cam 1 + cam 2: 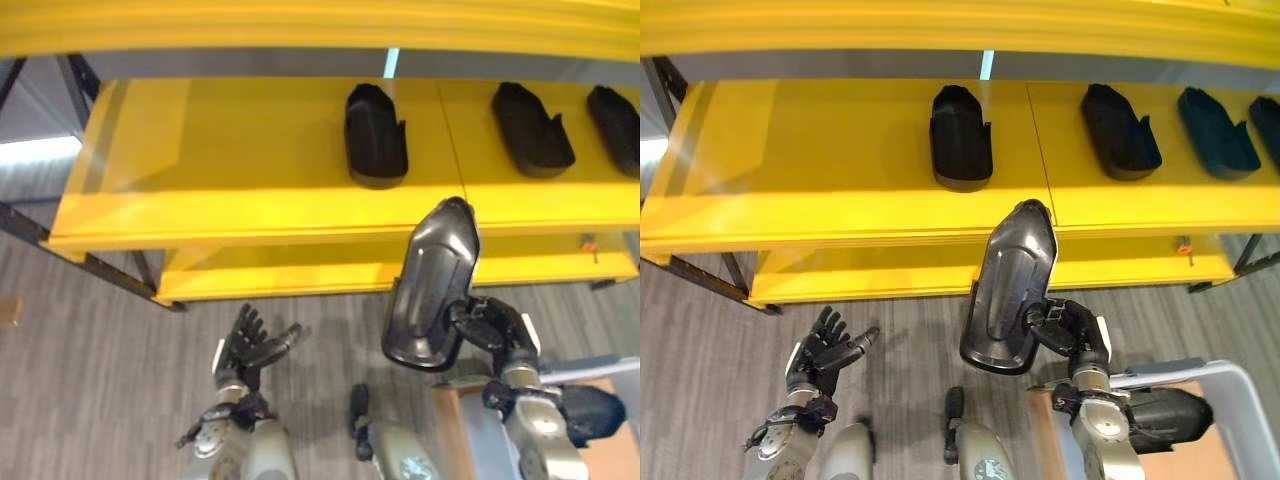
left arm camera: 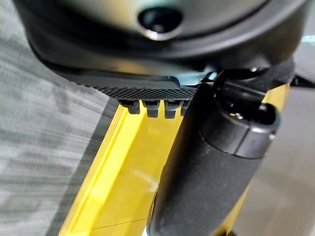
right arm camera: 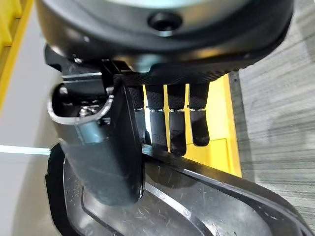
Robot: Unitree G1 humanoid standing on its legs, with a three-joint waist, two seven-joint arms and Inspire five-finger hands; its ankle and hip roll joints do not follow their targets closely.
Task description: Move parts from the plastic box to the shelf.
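Yellow shelf (grey carpet below)

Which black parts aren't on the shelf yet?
The glossy part gripped by the right hand, held upright before the shelf, and the one in the plastic box; the others lie on the shelf.

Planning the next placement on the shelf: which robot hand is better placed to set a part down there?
The right robot hand, probably: it already grips a black part raised just before the yellow shelf, near the parts already lying there. The left robot hand hangs open, holding nothing, lower down.

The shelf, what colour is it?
Bright yellow metal shelf, clearest in the left eye view.
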